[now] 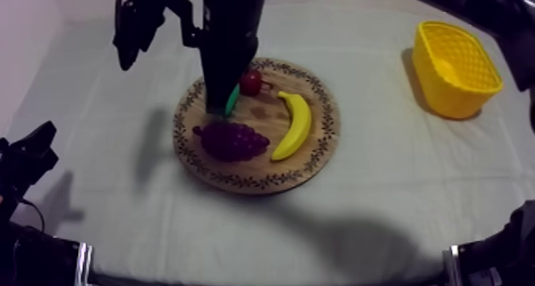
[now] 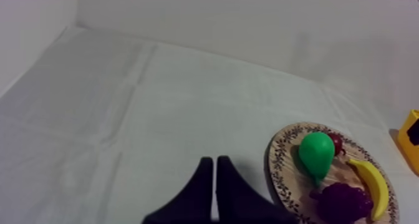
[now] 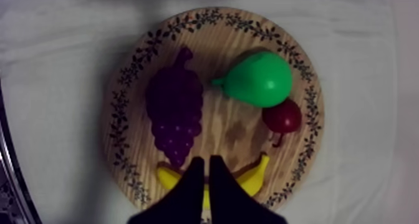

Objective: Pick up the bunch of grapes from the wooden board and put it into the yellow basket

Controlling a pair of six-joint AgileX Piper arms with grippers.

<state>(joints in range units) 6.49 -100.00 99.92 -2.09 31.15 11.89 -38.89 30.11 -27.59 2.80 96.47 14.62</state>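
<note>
While our right claw [image 3: 207,159] hangs clenched on nothing, arm near upright above the wooden board [image 3: 118,123], banana [image 3: 254,175] under its tips, pear [image 3: 262,80] and small red fruit [image 3: 282,116] sit beyond; the bunch of grapes [image 3: 174,111] lies on the board just ahead (stem pointing away, long axis along the fingers); our left claw [image 2: 214,159], clenched empty, rests well aside.

pear [image 3: 259,80] green, seemingly touching small red fruit [image 3: 282,116] | banana [image 1: 293,126] yellow, apart from both | cloth [image 1: 398,170] grey-white

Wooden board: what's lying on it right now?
On the wooden board lie the bunch of grapes, a pear, a small red fruit and a banana. In the right wrist view, the right tool covers the banana's middle.
</note>
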